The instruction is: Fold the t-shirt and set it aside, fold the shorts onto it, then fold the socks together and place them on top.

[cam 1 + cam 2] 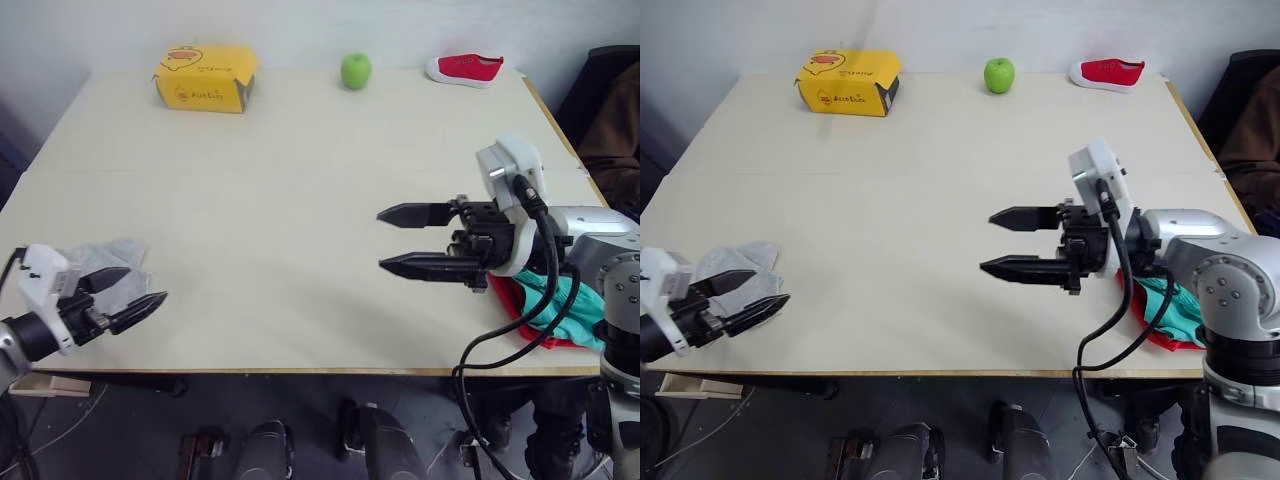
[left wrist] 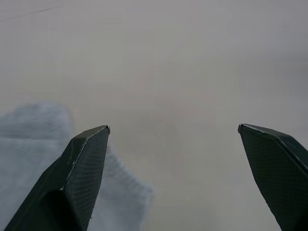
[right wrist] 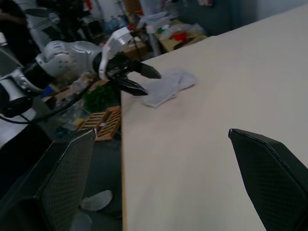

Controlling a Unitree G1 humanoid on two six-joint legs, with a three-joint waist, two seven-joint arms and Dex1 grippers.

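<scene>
Surface [image 1: 300, 230]: pale, lying bare mid-span.
Socks [image 1: 740, 268]: lying limp and light; pinching both edges together looks wisest.
Left tool [image 1: 130, 296]: hovering released beside them.
Right tool [image 1: 400, 240]: hanging released, grasping nothing.

Wide pale beige laminate table [image 1: 270, 200] with a faint seam across it, plain white wall [image 1: 300, 25] behind the far edge. Dark grey floor [image 1: 130, 420] below the near edge. Even, soft lighting.

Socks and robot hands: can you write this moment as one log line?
left hand: open, beside socks | right hand: open, empty, over table | shorts on t-shirt, near right edge
</scene>
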